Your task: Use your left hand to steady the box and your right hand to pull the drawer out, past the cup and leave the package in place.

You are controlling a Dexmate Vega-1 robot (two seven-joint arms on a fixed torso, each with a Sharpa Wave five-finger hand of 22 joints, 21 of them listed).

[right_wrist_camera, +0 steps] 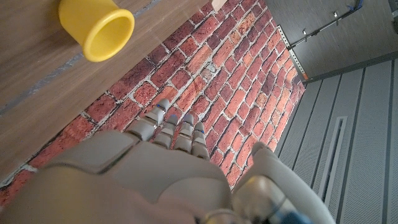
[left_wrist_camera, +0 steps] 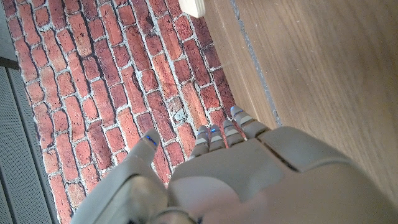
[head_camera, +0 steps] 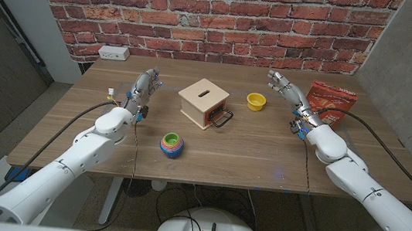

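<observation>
— Nothing's touched yet, is it?

— No. Both arms are raised: the left robot hand (head_camera: 145,85) hangs left of the wooden box (head_camera: 203,103), fingers loosely spread, holding nothing. The right robot hand (head_camera: 285,88) is spread too, up between the yellow cup (head_camera: 256,101) and the red package (head_camera: 330,104).

— Where's the drawer?

— Its black handle (head_camera: 223,119) pokes out of the box's right front side, mid-counter (head_camera: 248,155).

— So what's the trick?

— I'd say press the left palm on the box first, then hook the handle and pull diagonally toward the front right, passing the cup, clear of the package and the stacked rings (head_camera: 171,144)
</observation>
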